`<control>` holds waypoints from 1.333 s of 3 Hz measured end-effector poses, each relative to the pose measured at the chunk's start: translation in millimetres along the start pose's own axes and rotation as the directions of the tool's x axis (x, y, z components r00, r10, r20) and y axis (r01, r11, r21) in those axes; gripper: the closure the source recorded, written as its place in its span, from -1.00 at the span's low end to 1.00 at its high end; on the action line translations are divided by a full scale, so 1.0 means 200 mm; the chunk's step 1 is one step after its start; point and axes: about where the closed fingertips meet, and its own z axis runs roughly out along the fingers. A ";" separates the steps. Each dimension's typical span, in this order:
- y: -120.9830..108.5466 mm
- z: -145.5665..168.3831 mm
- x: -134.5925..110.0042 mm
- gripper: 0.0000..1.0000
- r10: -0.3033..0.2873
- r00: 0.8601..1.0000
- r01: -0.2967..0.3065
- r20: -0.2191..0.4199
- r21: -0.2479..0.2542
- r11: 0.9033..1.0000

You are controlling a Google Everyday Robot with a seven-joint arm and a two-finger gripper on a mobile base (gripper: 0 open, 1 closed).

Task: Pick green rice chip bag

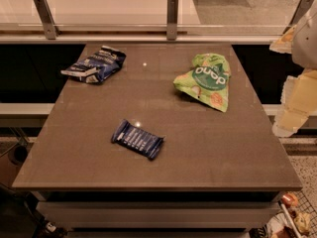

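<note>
The green chip bag (205, 80) is laid on the table (198, 152), far right. A blue and white bag (96, 64) and a small blue bar (138, 139) are kept well apart, leftward. The gripper (290, 115) is held beside the right edge; it is fully open.

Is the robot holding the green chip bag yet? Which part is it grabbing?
No, nothing is held. The green chip bag lies on the table, and the gripper hangs at the right edge of the view, apart from it.
</note>
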 end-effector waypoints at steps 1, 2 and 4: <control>-0.03 0.00 0.00 -1.00 0.002 1.000 -0.002 0.002 0.007 1.000; -0.17 0.05 -0.02 -1.00 0.018 0.999 -0.018 -0.047 0.006 1.000; -0.58 0.27 -0.01 -1.00 0.030 0.998 -0.030 -0.049 -0.006 1.000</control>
